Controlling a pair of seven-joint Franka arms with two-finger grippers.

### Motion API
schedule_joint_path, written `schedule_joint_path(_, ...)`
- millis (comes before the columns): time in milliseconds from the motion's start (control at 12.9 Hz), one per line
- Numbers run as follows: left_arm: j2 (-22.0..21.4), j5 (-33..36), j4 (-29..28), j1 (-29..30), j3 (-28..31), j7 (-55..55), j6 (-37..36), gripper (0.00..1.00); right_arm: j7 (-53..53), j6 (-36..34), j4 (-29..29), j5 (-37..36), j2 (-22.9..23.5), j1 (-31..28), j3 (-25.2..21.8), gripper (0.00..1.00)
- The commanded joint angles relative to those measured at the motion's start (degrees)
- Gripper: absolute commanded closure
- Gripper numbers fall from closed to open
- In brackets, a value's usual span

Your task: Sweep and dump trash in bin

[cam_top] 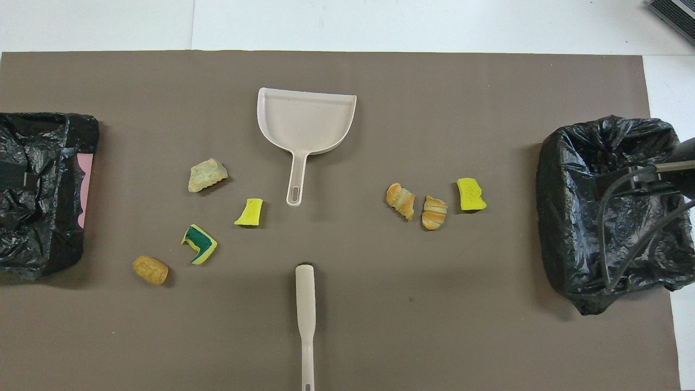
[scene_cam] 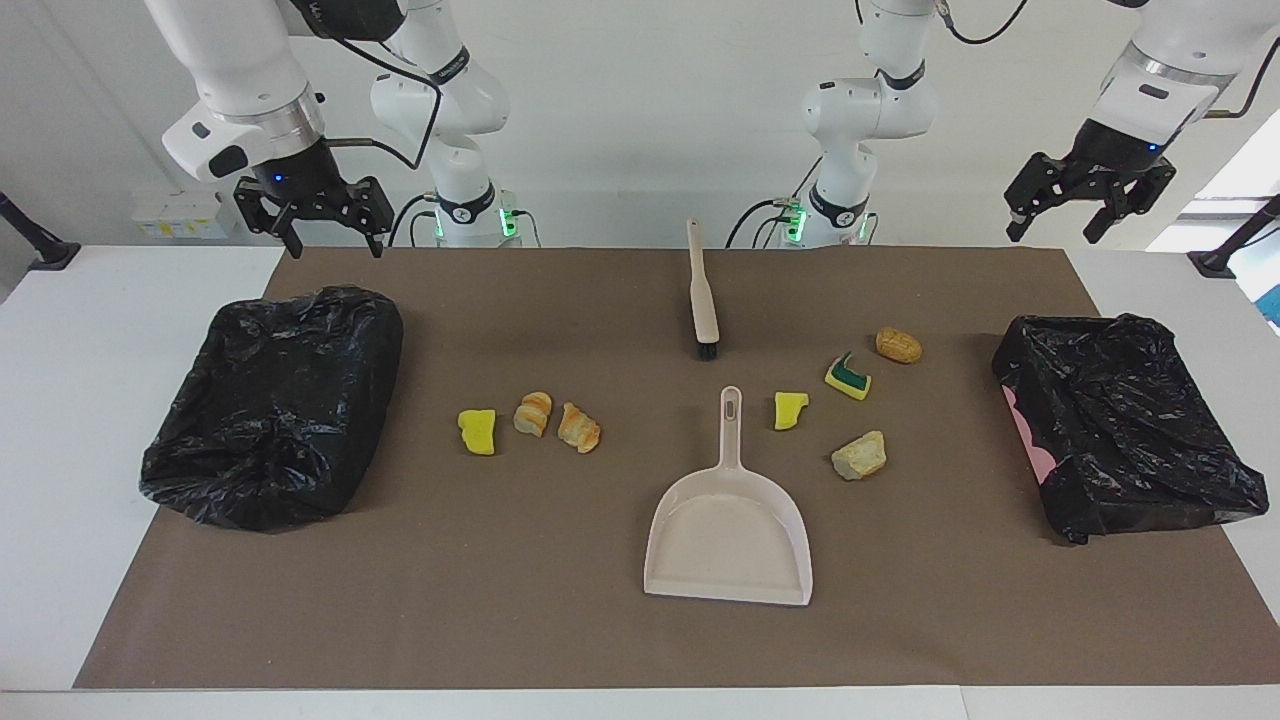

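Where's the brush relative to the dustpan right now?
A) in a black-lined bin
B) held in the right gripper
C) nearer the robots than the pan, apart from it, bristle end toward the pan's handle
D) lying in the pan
C: the brush lies flat on the brown mat, nearer the robots than the dustpan, with a gap between its bristle end and the pan's handle; no gripper holds it.

brush [cam_top: 305, 320]: handle end cut by overhead view's bottom edge | black-lined bin [cam_top: 38, 190]: cut by side edge

Brown mat [scene_cam: 560, 640] covered the white tabletop [scene_cam: 60, 420].
Dark ridged object lay at its edge away from the robots.
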Motion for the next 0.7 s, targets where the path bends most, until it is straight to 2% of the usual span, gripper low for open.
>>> schedule_joint_path(0, -1.3, 0.6, -1.5, 0.1, -0.2, -0.5, 0.5, 0.0, -0.6, 0.5, 4.2, 0.7, 4.6, -0.1, 1.4, 0.0)
schedule_joint_path(233, -1.4, 0.6, -1.6, 0.2, -0.1, -0.5, -0.4, 0.0, -0.5, 1.5, 8.2, 0.7, 10.1, 0.0, 3.1, 0.0)
schedule_joint_path(622, -1.6, 0.6, -1.8, -0.6, 0.0, -1.0, -1.5, 0.0, 2.0, 7.3, 8.3, 0.6, 15.5, 5.5, 3.2, 0.0)
